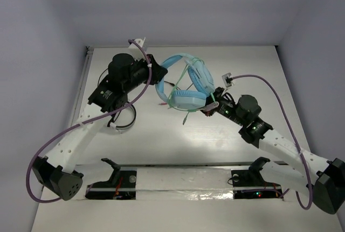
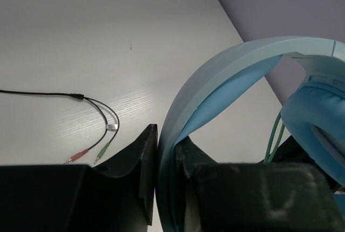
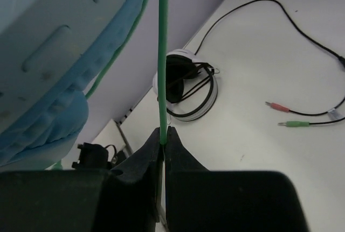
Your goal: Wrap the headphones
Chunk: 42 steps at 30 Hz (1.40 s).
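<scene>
Headphones (image 1: 188, 98) gripped by band in left tool (image 2: 166, 151), green cable (image 3: 163, 54) pinched in right tool (image 3: 163, 135)

Headphones (image 1: 188, 98) right of smaller headset (image 3: 183, 81)

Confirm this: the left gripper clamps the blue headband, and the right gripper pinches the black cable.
One detail is wrong. The right gripper pinches the green cable, not the black one, as the right wrist view shows. The left gripper does clamp the blue headband.

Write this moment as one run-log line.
left end effector: shut on headphones band | right end effector: shut on green cable
</scene>
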### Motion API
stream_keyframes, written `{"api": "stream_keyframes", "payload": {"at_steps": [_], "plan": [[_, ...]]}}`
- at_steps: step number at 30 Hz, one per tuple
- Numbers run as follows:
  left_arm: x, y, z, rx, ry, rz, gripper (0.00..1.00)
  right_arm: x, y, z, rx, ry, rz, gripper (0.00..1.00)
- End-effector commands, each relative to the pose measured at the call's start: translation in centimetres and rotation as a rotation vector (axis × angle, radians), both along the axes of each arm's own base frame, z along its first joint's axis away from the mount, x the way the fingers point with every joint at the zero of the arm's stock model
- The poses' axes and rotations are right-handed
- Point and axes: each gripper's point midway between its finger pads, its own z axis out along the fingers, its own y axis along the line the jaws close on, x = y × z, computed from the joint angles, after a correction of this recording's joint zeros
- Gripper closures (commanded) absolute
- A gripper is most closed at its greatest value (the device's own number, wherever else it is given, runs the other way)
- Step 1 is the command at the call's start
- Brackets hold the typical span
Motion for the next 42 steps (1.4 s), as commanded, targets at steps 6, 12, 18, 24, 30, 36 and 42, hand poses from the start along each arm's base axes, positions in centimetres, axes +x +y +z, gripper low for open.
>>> {"api": "stream_keyframes", "payload": {"at_steps": [6,12,18,24,30,36,42], "plan": [[1.9,1.3,9.5,-0.349,-0.200,0.149,1.00,-2.6,1.8,0.2,0.123,0.032,0.188,0.89],[2.4,1.2,9.2,-0.380,-0.190,0.160,1.00,-2.5,2.5,-1.2,0.146,0.083,0.215,0.86],[2.2,1.0,9.7,-0.393,-0.195,0.148,1.00,-1.9,2.7,-1.5,0.145,0.088,0.201,0.83],[2.9,2.4,9.4,-0.391,-0.190,0.240,1.00,-2.1,2.4,-1.7,0.136,0.099,0.191,0.98],[4.1,4.8,7.2,-0.441,-0.154,0.394,1.00,-2.5,1.2,-2.4,0.168,0.148,0.138,0.90],[5.2,6.9,3.3,-0.472,-0.128,0.544,1.00,-4.6,1.9,-2.2,0.182,0.218,0.238,0.96],[5.9,6.9,-0.4,-0.454,-0.092,0.585,1.00,-5.9,3.1,-1.7,0.141,0.262,0.331,0.96]]}}
